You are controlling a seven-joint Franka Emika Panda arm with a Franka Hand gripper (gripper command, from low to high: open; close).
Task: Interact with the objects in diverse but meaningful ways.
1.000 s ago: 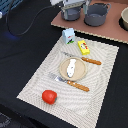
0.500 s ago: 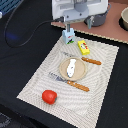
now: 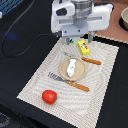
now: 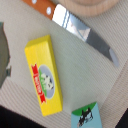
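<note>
Your gripper hangs at the upper centre of the exterior frame, over the far edge of the placemat; its fingers are apart. The yellow packet lies just below it, the white tube on the plate mid-frame, the red tomato at lower left. In the wrist view the carton sits beside the packet, near the knife.

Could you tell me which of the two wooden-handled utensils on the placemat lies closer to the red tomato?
The fork, lying on the tomato's side of the plate. The knife lies beyond the plate, near the yellow packet.
</note>
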